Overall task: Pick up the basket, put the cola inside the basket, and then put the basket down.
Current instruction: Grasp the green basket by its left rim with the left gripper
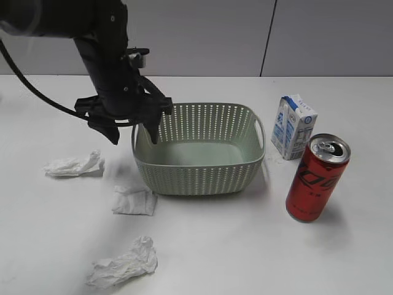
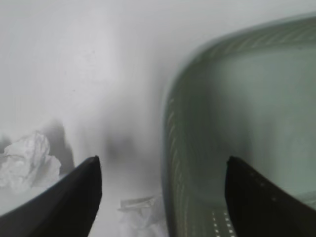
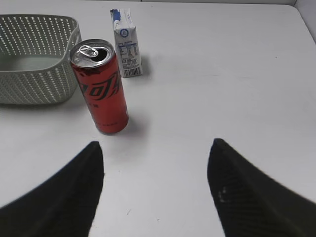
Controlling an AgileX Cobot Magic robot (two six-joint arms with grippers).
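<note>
The white counter [image 1: 245,258] carries everything. The basket [image 1: 202,163] sits on it near the middle, empty, its slotted walls and a cut-out handle on the right side in plain sight. The left arm [image 1: 104,55] comes down from the far left, and the left gripper [image 1: 132,132] hangs over the basket's left wall with its jaws spread wide: one finger is outside the wall, the other over the inside. The left wrist view, blurred, shows the same straddle, with the wall's rim running between the two dark fingers; whether either finger touches the plastic cannot be told.

The cola [image 1: 317,178] stands upright on the counter to the right of the basket, apart from it, its pull-tab top already open. Just beyond it, a small white-and-blue milk carton [image 1: 293,126] stands upright, near the basket's far right corner.

The right gripper [image 3: 155,190] hovers over bare counter nearer than the cola, jaws wide apart and holding nothing.

Three crumpled tissues lie to the left: one [image 1: 75,165] far left, one [image 1: 134,201] just beside the basket's near left corner, and one [image 1: 123,264] nearest.
</note>
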